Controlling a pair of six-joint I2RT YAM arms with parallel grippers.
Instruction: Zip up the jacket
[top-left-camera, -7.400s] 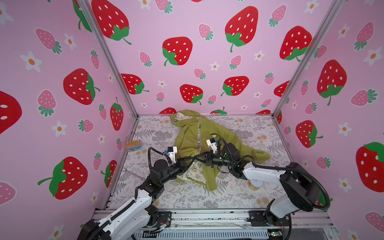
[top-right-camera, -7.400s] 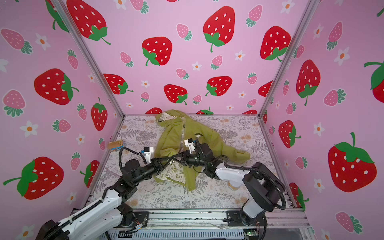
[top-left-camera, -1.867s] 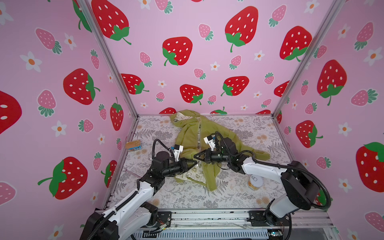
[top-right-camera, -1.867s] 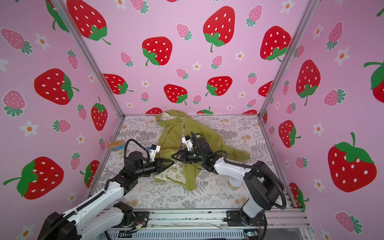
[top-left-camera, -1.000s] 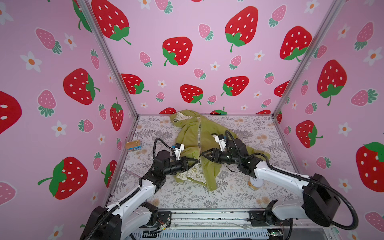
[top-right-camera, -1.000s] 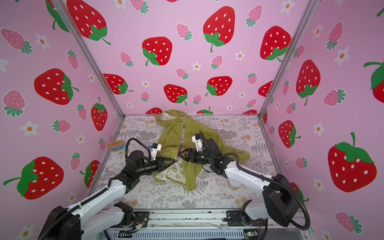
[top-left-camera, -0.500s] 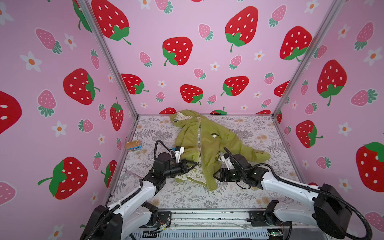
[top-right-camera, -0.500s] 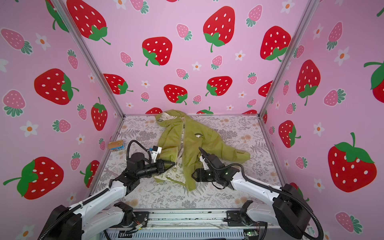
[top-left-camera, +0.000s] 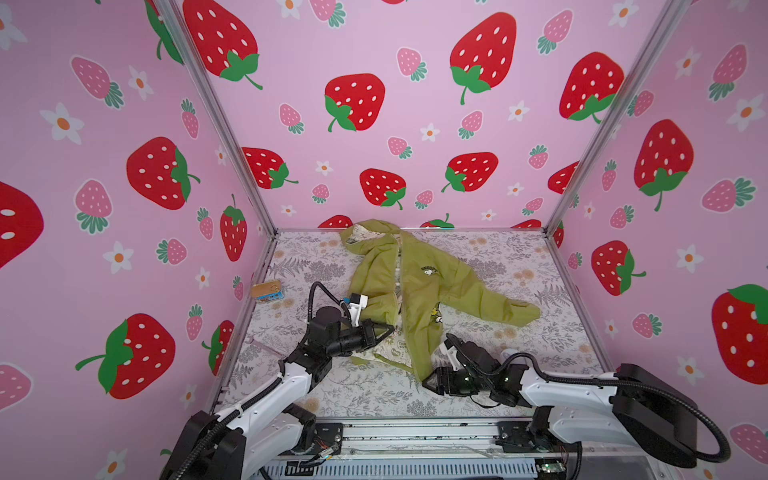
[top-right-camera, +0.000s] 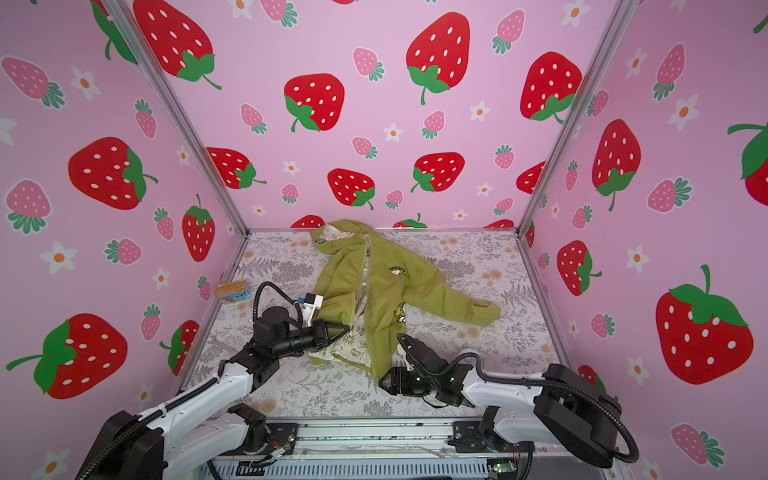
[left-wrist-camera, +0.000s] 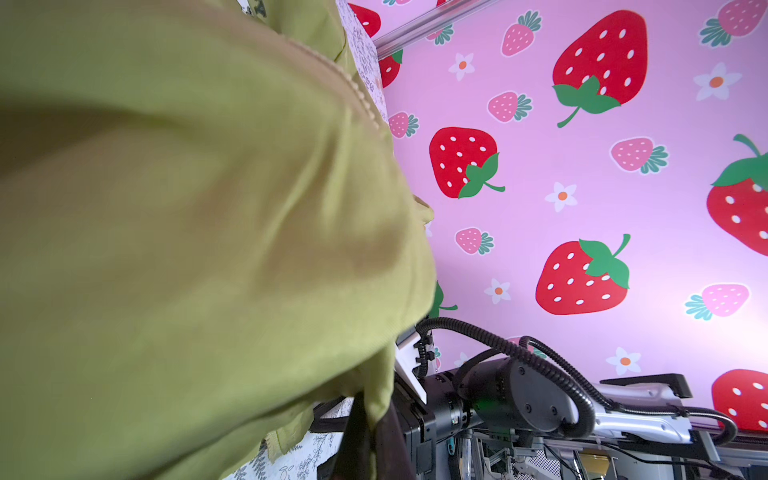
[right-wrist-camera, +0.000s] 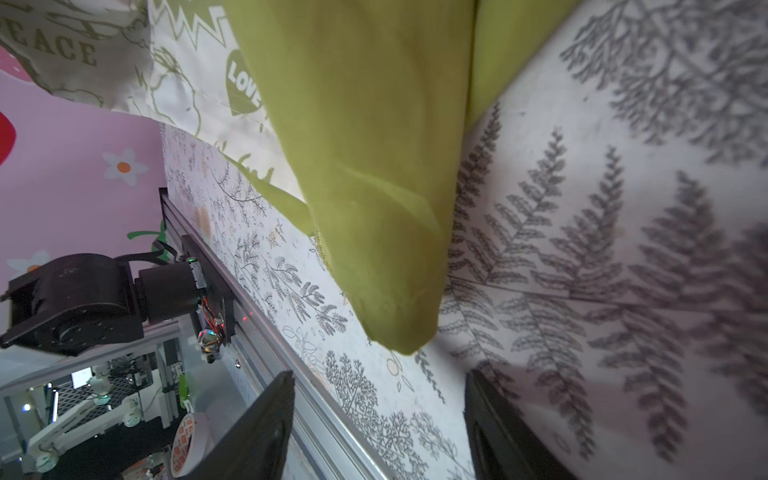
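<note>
- L gripper (top-left-camera: 388, 329) pinches small olive-green hooded jacket (top-left-camera: 419, 291) mid-frame; a tug may bunch it.
- R gripper (top-left-camera: 430, 380) wide, empty, lower-centre by hem corner (right-wrist-camera: 399, 328); may miss zipper end, prob. hidden.

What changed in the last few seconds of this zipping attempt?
The right gripper left the middle of the jacket front and drew back toward its base; its fingers now stand open before the hem corner. The left gripper stayed shut on the other front edge; the jacket barely shifted.
</note>
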